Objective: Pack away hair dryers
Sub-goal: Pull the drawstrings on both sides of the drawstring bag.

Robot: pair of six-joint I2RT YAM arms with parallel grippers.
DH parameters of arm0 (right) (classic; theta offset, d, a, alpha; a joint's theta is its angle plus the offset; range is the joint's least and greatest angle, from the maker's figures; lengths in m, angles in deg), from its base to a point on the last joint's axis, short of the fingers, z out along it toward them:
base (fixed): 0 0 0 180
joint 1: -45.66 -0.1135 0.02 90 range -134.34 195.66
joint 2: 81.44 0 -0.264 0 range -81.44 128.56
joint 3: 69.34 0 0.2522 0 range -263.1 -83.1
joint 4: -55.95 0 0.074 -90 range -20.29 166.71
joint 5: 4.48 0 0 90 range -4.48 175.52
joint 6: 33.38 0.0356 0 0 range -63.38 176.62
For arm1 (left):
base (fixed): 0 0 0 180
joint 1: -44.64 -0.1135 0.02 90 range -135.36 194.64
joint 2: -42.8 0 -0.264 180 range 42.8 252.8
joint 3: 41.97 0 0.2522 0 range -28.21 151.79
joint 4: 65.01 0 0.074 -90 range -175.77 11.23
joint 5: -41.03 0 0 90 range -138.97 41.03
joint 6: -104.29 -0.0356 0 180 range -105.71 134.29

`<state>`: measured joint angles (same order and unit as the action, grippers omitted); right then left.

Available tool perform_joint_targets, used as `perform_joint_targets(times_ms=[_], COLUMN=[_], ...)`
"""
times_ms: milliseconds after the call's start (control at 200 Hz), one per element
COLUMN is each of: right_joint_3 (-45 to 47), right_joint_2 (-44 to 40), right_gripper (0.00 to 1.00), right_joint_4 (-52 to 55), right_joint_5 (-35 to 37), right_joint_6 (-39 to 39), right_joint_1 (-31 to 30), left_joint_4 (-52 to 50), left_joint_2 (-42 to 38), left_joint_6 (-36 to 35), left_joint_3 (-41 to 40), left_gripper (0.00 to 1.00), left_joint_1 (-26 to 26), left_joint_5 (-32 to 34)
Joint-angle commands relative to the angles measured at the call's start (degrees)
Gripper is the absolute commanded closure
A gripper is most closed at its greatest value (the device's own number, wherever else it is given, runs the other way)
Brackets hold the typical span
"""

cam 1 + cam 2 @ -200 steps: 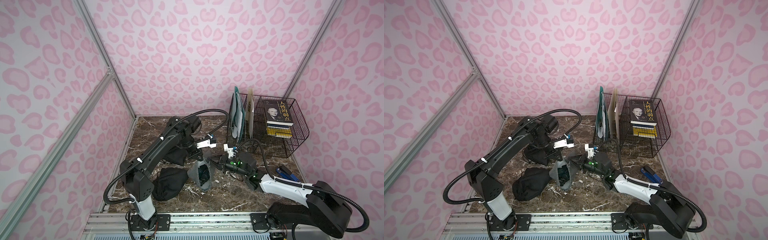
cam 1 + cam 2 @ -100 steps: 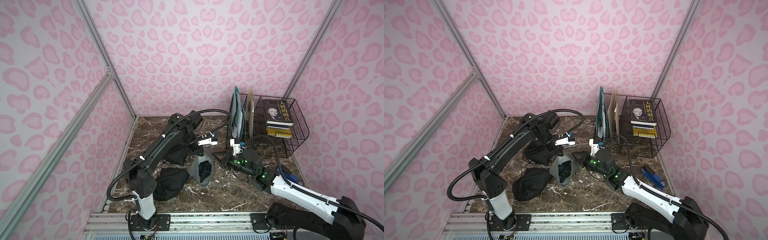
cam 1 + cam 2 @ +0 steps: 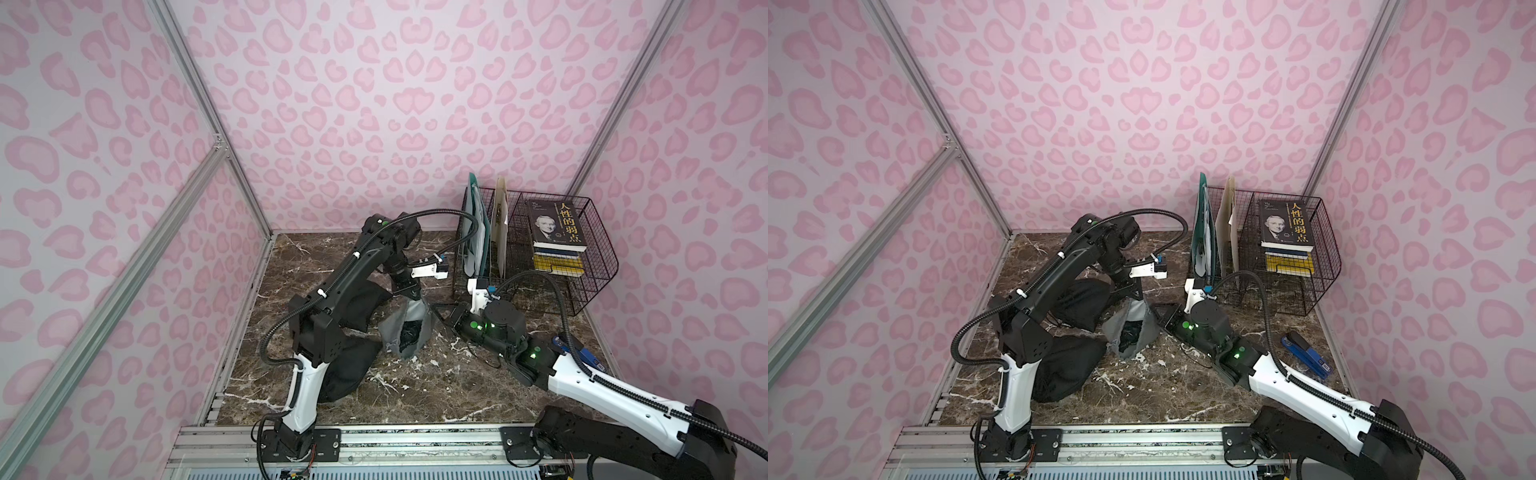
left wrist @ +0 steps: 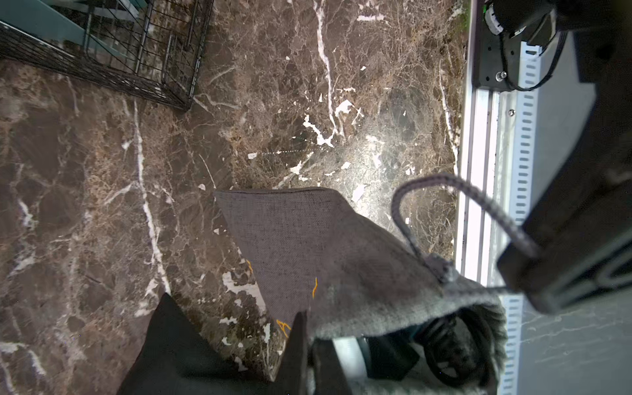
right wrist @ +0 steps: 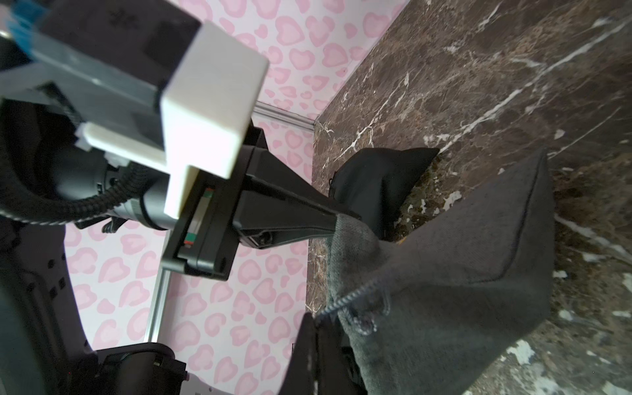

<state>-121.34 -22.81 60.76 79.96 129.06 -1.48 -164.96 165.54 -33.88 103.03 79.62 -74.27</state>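
Observation:
A grey fabric pouch [image 3: 420, 311] [image 3: 1144, 313] hangs mouth-up over the middle of the marble table. My left gripper [image 3: 411, 293] [image 4: 309, 328] is shut on the pouch's rim, as the right wrist view shows on the pouch [image 5: 461, 273]. A dark hair dryer [image 4: 390, 359] with a pale band and a coiled black cord [image 4: 455, 349] lies inside the pouch mouth; in a top view it is a dark mass, the hair dryer [image 3: 408, 336]. My right gripper [image 3: 437, 309] [image 5: 316, 328] is shut on the pouch's drawstring [image 5: 345, 301], just right of the pouch.
Two black pouches [image 3: 357, 303] [image 3: 353, 370] lie left of the grey one, partly under my left arm. A black wire basket [image 3: 598, 266] with books and upright folders stands at the back right. A blue stapler [image 3: 1306, 351] lies near the right edge.
The left gripper has risen a little toward the back, lifting the grey pouch. The right forearm has swung up and right, its gripper still at the drawstring.

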Motion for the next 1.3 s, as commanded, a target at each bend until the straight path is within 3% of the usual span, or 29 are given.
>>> perform_joint_targets(times_ms=[0, 235, 390, 630, 805, 910, 985, 1090, 1295], right_joint_3=[0.4, -4.7, -11.7, -25.9, -34.4, -39.2, -41.9, -41.5, -41.9], right_joint_2=[0.5, 7.9, 14.4, 26.3, 34.7, 38.6, 40.5, 41.4, 42.3], right_gripper=[1.00, 1.00, 1.00, 1.00, 1.00, 1.00, 1.00, 1.00, 1.00], right_joint_4=[-0.7, -2.3, -0.9, 10.8, 15.6, 19.7, 21.1, 20.1, 19.9], right_joint_5=[1.3, -3.5, -8.3, -15.6, -20.9, -20.6, -20.9, -21.5, -21.8], right_joint_6=[-0.6, -2.7, -5.9, -13.9, -18.9, -21.5, -22.4, -22.3, -22.5], right_joint_1=[-0.1, 0.5, 0.8, 3.0, 3.9, 3.9, 3.8, 3.9, 4.3], left_joint_4=[0.1, 0.5, 3.3, 5.9, 5.1, 5.7, 5.1, 4.3, 6.9], left_joint_2=[0.3, -1.0, -5.2, -10.0, -12.1, -13.1, -13.3, -13.8, -18.3], left_joint_6=[0.6, 4.4, 5.8, 5.2, 4.2, 4.0, 4.1, 4.5, 5.8], left_joint_3=[0.4, -3.1, -10.5, -18.2, -20.1, -21.5, -21.4, -22.2, -28.2], left_gripper=[0.87, 0.87, 0.87, 0.98, 0.98, 0.97, 0.92, 0.78, 0.36], left_joint_1=[-1.2, -5.1, -7.5, -11.1, -15.9, -18.4, -19.4, -19.7, -20.3], left_joint_5=[-0.8, -3.0, -3.8, -3.0, -3.6, -3.3, -3.7, -4.7, -4.2])
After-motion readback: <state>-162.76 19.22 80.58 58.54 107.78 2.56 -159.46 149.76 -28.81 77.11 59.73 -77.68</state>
